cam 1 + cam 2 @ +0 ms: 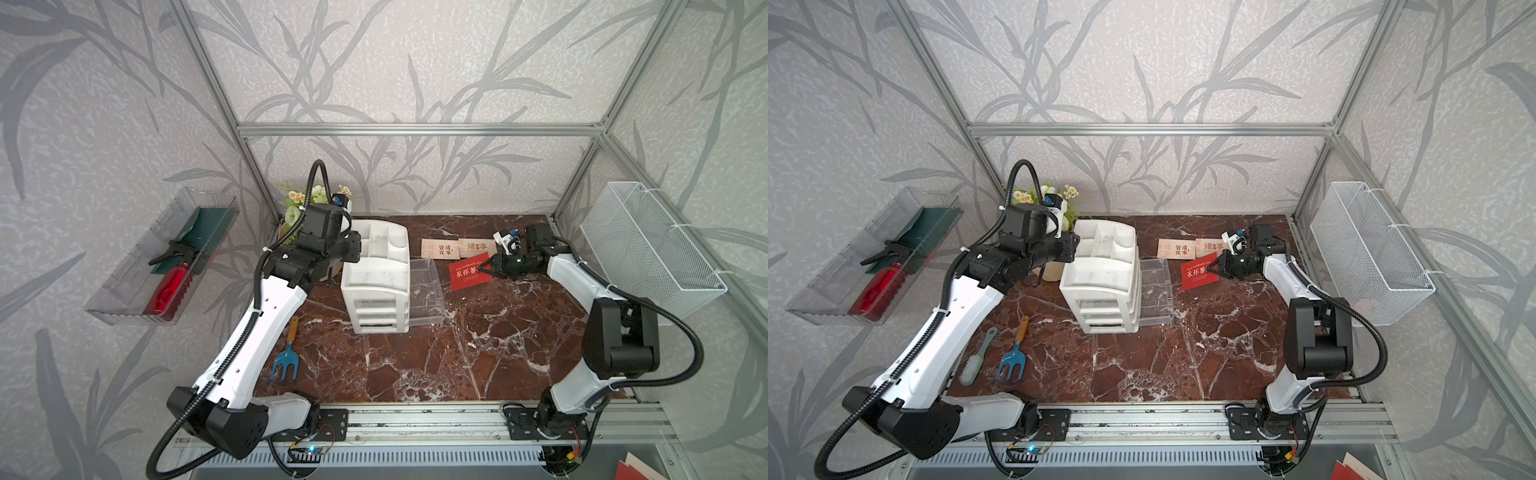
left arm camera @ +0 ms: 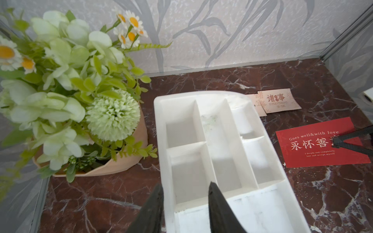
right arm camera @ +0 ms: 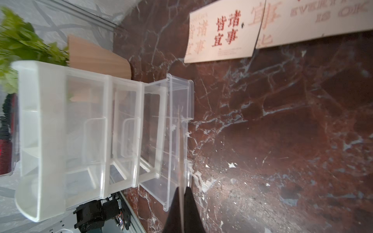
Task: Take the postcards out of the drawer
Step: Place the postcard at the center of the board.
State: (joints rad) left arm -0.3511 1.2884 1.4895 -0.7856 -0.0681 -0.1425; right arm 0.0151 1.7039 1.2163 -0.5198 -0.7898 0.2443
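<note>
Drawer: clear shallow plastic, pulled out, apparently empty.
Beige paper postcards: two, flat near back edge of tabletop.
Red rectangular postcard: pinched by right gripper, release pending.
Left gripper: jaws parted.

Premises: a robotics test cell dressed as a domestic corner. Evidence: bare aluminium-profile frame carrying panels of grey leaf-patterned wallpaper. Two white-and-black robot arms, left and right, are bolted to a slotted metal rail with exposed wiring. Household dressing: red-brown marble-patterned table, pot of artificial green-white flowers, and white wire mesh basket on a side wall.
</note>
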